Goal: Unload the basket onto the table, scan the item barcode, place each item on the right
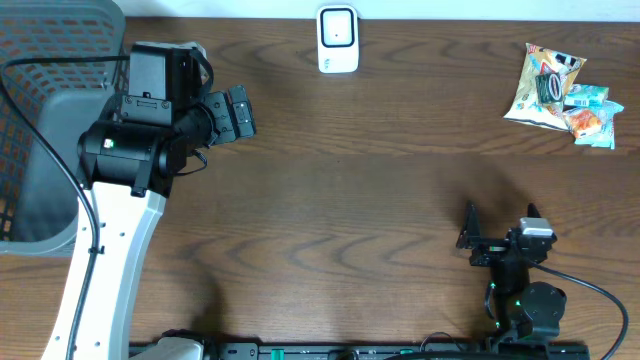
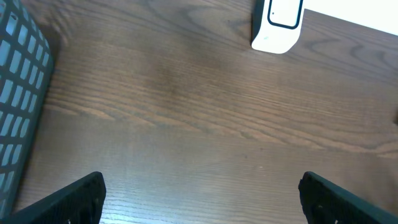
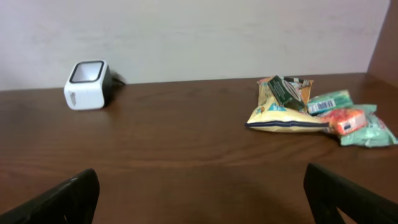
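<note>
- Standing spread wide and gripping nothing, the left tool (image 1: 232, 113) hangs over the far left of the table (image 1: 380, 200). Its own camera shows only two dark fingertips (image 2: 74, 199) in the bottom corners, with bare wood between them.
- The right tool (image 1: 500, 232) is spread just as wide and is empty, low at the near right edge. From overhead you see its black body and cable, while its wrist camera catches only the finger ends.
- A grey mesh basket (image 1: 40, 120) sits just beside the left arm at the table's left end. The left wrist view catches only a strip of its wall.
- A white scanner (image 1: 338, 38) stands at the far edge, near the middle. Overhead shows its top with the dark window, and the right wrist view shows it as a small cube against the pale wall.
- The snack packets (image 3: 298, 109) lie heaped at the far right corner, well apart from both tools and the scanner. The right wrist view separates a yellow bag (image 3: 283, 118), a dark pack on top of it, and green and orange packs beside it. The left wrist view does not take them in.
</note>
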Controlling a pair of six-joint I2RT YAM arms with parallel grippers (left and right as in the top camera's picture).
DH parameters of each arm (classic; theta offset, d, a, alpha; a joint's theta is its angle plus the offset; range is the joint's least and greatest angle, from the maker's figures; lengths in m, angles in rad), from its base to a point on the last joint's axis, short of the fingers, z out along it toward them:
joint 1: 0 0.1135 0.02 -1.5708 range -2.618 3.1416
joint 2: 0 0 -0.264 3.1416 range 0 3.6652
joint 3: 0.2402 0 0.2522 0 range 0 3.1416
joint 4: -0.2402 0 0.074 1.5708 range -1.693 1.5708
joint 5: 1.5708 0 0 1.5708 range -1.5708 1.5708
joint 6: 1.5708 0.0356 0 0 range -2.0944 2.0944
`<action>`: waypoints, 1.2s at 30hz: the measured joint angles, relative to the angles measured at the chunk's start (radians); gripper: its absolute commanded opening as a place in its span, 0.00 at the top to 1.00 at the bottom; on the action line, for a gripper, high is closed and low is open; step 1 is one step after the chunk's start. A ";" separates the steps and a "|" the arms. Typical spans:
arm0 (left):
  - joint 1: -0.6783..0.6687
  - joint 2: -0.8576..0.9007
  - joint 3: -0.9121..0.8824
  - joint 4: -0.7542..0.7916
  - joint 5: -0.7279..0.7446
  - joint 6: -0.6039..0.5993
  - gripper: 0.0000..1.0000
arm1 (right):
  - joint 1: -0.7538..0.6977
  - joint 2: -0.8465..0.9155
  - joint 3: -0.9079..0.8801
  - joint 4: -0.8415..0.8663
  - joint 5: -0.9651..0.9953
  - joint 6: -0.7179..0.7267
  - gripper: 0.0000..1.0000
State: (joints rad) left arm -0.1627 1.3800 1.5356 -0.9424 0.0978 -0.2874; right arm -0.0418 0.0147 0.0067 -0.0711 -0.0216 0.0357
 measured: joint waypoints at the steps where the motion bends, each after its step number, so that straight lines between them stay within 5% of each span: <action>1: 0.000 0.000 0.000 0.000 0.000 0.000 0.02 | 0.006 0.000 0.000 0.000 0.000 -0.013 0.01; 12: 0.000 0.000 0.000 0.000 0.000 0.000 0.02 | 0.048 0.000 0.000 0.000 0.000 -0.084 0.01; 36: 0.000 0.000 0.000 0.000 0.000 0.000 0.02 | 0.048 0.000 0.000 0.000 0.000 0.001 0.01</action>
State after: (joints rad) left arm -0.1627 1.3800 1.5356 -0.9424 0.0978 -0.2871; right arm 0.0059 0.0147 0.0067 -0.0715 -0.0216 0.0364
